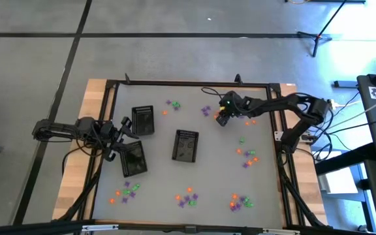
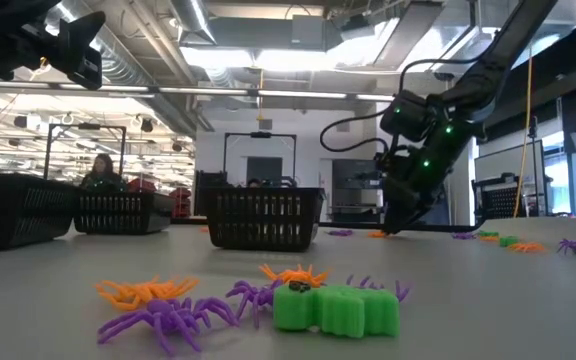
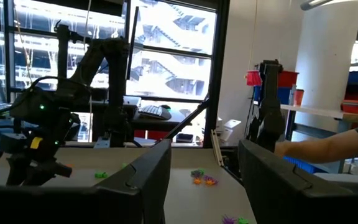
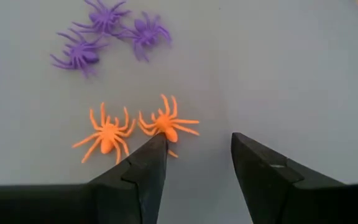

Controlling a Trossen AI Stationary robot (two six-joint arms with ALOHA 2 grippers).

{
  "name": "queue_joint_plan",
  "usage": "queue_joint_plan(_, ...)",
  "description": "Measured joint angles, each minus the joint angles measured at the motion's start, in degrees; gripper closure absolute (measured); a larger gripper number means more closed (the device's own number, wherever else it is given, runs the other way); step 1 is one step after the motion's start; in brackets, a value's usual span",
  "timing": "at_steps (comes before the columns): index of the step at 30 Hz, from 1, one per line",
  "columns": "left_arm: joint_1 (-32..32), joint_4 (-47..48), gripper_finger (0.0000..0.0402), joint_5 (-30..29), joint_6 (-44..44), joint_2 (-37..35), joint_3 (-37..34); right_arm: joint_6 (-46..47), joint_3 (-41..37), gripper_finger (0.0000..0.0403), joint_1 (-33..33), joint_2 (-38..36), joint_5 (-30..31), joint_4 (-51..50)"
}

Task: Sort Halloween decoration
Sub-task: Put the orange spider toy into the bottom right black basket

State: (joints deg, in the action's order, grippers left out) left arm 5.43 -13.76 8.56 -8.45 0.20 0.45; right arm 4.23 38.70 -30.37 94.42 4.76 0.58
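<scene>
The decorations are tiny plastic spiders and trinkets in orange, purple and green, lying in loose clusters on the grey table. My right gripper [image 1: 222, 120] [image 2: 396, 228] is open and points down over the far middle of the table. In its wrist view the gripper [image 4: 197, 146] stands right behind two orange spiders, one [image 4: 165, 123] just off a fingertip and the other [image 4: 107, 134] beside it. Three purple spiders [image 4: 104, 31] lie farther on. My left gripper [image 1: 124, 130] [image 3: 204, 155] is open and raised between two black trays at the table's left. My right gripper comes down from above with one fingertip [image 4: 156, 146] at the rear leg of the orange spider [image 4: 169, 134], which lies flat on the table. I cannot tell whether the finger touches it.
Three black trays stand on the table: a far-left tray [image 1: 143, 121], a near-left tray [image 1: 133, 158] and a middle tray [image 1: 186, 145]. More trinket clusters lie at the right [image 1: 247, 155] and along the near edge [image 1: 187, 198]. A person's arm [image 3: 328, 146] shows beyond the table.
</scene>
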Motion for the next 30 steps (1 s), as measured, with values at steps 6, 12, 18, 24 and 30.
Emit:
queue_joint_plan(6, 0.00, 0.00, 0.0223, -0.09, 0.00, -0.02, -0.01, 0.00, 0.04, 0.0247, 0.02, 0.21, -0.32, -0.14)
queue_joint_plan(12, 0.00, 0.00, 0.0223, -0.09, 0.00, -0.02, 0.00, -0.06, 0.02, 0.0338, 0.07, 0.24, -1.81, -0.26)
queue_joint_plan(18, 0.00, 0.00, 0.0223, -0.11, 0.02, -0.02, 0.00, 0.26, -0.09, 0.0391, 0.02, -0.64, -1.89, -0.70)
queue_joint_plan(24, 0.01, 0.00, 0.0223, -0.15, 0.00, -0.01, -0.01, 1.69, -0.33, 0.0399, -0.02, -5.78, -2.00, -1.27)
queue_joint_plan(30, 0.01, 0.00, 0.0223, -0.15, 0.02, -0.02, -0.01, 2.98, -0.24, 0.0402, 3.34, -10.73, -1.86, -0.35)
